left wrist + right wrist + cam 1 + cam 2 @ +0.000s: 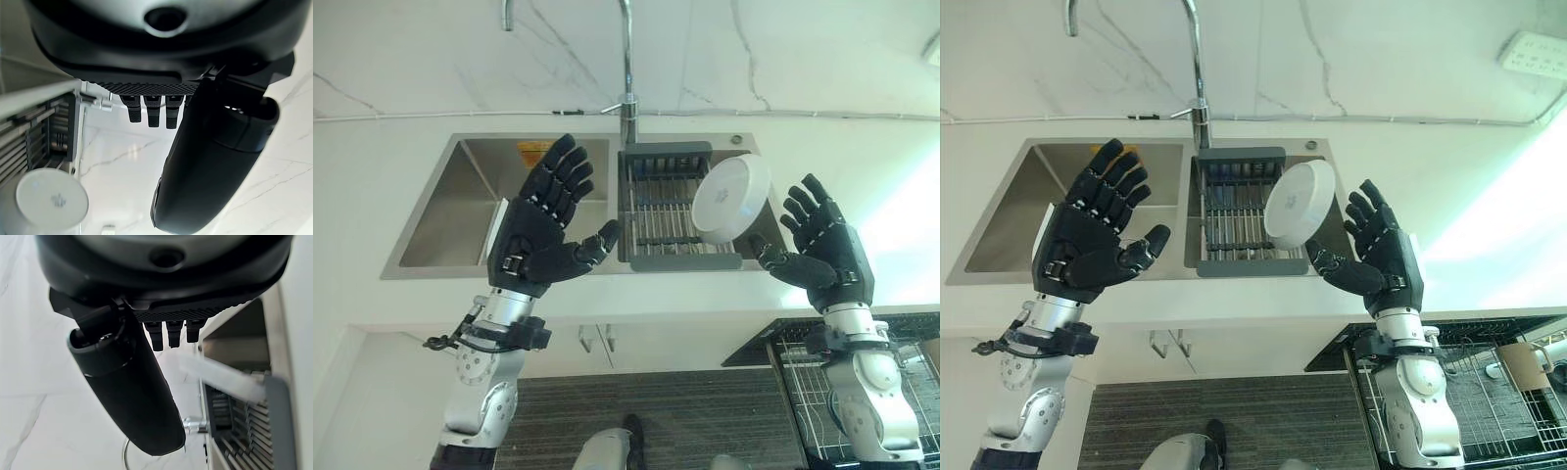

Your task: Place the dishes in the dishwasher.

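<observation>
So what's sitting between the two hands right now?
Between the left hand and the right hand, the left eye view shows the grey drying rack in the sink, with the white bowl leaning on it.

Free room and obstacles. The left basin (450, 215) of the sink is left open from above. The right basin is occupied by a grey drying rack (666, 211), against whose right side a white plate (732, 198) is propped. The faucet (626, 69) rises between the basins. The dishwasher rack (1489, 392) is pulled out at lower right, with a mug (1526, 367) set in it.
</observation>
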Robot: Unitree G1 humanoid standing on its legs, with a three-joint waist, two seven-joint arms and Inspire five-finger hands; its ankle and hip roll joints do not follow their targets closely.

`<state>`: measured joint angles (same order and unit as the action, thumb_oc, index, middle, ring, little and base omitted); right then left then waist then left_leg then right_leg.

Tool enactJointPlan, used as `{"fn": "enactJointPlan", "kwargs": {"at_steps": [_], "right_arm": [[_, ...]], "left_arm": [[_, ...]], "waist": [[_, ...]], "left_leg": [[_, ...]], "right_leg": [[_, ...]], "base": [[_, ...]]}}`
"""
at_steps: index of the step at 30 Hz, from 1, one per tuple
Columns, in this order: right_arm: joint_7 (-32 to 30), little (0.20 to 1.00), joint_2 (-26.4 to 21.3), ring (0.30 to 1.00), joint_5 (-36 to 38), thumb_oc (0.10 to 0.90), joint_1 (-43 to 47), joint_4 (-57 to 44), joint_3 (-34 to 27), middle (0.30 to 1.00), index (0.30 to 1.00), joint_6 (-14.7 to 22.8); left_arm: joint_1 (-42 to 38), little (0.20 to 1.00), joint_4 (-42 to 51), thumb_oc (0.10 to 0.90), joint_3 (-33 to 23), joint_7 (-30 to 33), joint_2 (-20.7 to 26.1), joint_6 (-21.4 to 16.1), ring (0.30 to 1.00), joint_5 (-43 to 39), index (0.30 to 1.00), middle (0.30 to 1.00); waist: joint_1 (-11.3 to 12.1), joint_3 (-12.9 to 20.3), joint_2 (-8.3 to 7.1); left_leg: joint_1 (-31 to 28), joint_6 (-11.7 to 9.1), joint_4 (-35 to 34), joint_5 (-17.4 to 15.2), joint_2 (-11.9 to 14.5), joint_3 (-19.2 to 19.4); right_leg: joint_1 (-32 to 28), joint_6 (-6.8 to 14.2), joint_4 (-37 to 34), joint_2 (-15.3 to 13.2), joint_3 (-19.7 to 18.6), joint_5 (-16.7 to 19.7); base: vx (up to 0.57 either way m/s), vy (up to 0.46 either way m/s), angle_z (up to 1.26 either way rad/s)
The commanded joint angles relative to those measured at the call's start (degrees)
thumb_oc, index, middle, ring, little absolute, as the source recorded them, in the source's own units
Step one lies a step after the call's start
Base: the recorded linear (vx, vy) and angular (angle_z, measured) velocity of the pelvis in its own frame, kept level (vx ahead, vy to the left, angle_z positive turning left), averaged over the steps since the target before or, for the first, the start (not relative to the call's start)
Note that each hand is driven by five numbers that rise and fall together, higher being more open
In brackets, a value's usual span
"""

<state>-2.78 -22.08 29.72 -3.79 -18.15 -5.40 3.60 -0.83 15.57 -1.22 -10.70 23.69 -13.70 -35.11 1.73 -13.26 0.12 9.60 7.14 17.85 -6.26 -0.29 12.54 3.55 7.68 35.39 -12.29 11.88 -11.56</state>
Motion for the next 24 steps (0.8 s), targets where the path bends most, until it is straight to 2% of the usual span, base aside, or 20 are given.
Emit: {"fn": "enactJointPlan", "kwargs": {"at_steps": [1, 2, 3, 5, 7, 10, 15, 21, 24], "right_arm": [[0.2, 0.9, -1.3, 0.9, 0.2, 0.8, 6.1, -3.5, -3.2, 0.9, 0.9, 5.9], [0.6, 0.9, -1.5, 0.9, 0.5, 0.8, 6.4, -3.3, -3.3, 0.9, 0.9, 5.5], [2.1, 0.9, -2.3, 0.9, 1.2, 0.8, 6.6, -3.2, -3.6, 0.9, 0.9, 4.6], [4.0, 0.9, -3.1, 0.9, 2.3, 0.8, 6.4, -3.1, -3.7, 0.9, 0.9, 4.9], [2.8, 0.9, -4.1, 0.9, 3.3, 0.8, 6.6, -3.6, -3.6, 0.9, 0.9, 5.2], [-0.6, 0.9, -4.6, 0.9, 3.4, 0.8, 8.2, -3.3, -4.5, 0.9, 0.9, 8.0], [-4.9, 0.9, -3.7, 0.9, 2.4, 0.8, 10.9, -2.4, -3.5, 0.9, 0.9, 9.8], [-6.0, 0.9, -3.9, 0.9, 1.9, 0.8, 11.6, -1.1, -3.9, 0.9, 0.9, 10.8], [-5.7, 0.9, -4.0, 0.9, 4.7, 0.8, 12.4, 0.5, -3.9, 0.9, 0.9, 10.4]], "left_arm": [[-3.1, 0.9, 7.5, 0.8, -1.4, -1.7, 1.8, -5.5, 0.9, 0.8, 0.9, 0.9], [-3.3, 0.9, 7.5, 0.8, -1.5, -1.6, 1.8, -5.4, 0.9, 0.4, 0.9, 0.9], [-3.6, 0.9, 7.6, 0.8, -1.6, -1.5, 1.7, -5.5, 0.9, 0.3, 0.9, 0.9], [-3.5, 0.9, 7.2, 0.8, -1.3, -0.4, 1.7, -6.3, 0.9, 1.0, 0.9, 0.9], [-3.4, 0.9, 7.5, 0.8, -0.8, 0.0, 1.5, -6.3, 0.9, 1.4, 0.9, 0.9], [-3.2, 0.9, 7.7, 0.8, 0.0, -0.2, 0.7, -5.7, 0.9, 0.9, 0.9, 0.9], [-4.1, 0.9, 7.5, 0.8, 1.5, 1.9, 0.5, -4.6, 0.9, 1.6, 0.9, 0.9], [-3.6, 0.9, 6.5, 0.8, 2.1, 1.9, 0.5, -4.7, 0.9, 1.2, 0.9, 0.9], [-3.3, 0.9, 6.1, 0.8, 2.3, 1.9, 0.7, -4.9, 0.9, 0.9, 0.9, 0.9]], "waist": [[-0.4, 4.5, 0.16], [-0.6, 4.3, 0.1], [-0.9, 3.8, -0.46], [-1.5, 3.4, -0.86], [-1.7, 3.1, -0.81], [-1.3, 4.3, -1.46], [-1.3, 5.5, -1.12], [-1.5, 6.3, -0.7], [-1.4, 6.6, -0.47]], "left_leg": [[-2.2, -5.6, -0.7, -6.9, 3.0, -5.1], [-2.4, -5.9, -0.7, -6.8, 3.1, -5.2], [-2.8, -6.5, -0.7, -6.8, 2.9, -4.9], [-3.3, -6.6, -0.7, -7.0, 2.7, -4.9], [-3.8, -7.1, -0.7, -7.4, 3.2, -4.8], [-4.2, -7.0, -0.7, -7.9, 2.3, -4.8], [-5.3, -7.0, -0.7, -8.9, 2.1, -4.4], [-6.3, -7.3, -0.7, -9.3, 2.6, -3.5], [-6.7, -7.5, -0.7, -9.5, 2.9, -3.3]], "right_leg": [[-5.0, 0.5, -14.1, 7.1, 4.3, 4.4], [-5.1, 0.0, -17.2, 7.9, 4.5, 4.2], [-2.7, -0.9, -18.2, 7.4, 4.3, 2.5], [0.0, -1.0, -18.2, 7.0, 3.1, 3.6], [0.8, -1.7, -18.2, 7.0, 3.1, 2.1], [1.3, -1.9, -18.2, 6.4, 2.7, 1.2], [1.1, -2.4, -18.2, 6.9, 1.6, 0.1], [0.7, -2.7, -18.2, 7.0, 1.2, -0.6], [0.4, -2.8, -18.2, 7.1, 1.1, -0.8]], "base": [[0.03, -0.07, 0.04], [0.0, -0.119, 0.02], [-0.02, -0.117, 0.01], [-0.01, -0.106, -0.1], [0.04, -0.141, 0.11], [0.08, -0.152, 0.1], [0.08, -0.098, 0.05], [0.06, -0.065, -0.11], [0.06, -0.066, -0.03]]}}
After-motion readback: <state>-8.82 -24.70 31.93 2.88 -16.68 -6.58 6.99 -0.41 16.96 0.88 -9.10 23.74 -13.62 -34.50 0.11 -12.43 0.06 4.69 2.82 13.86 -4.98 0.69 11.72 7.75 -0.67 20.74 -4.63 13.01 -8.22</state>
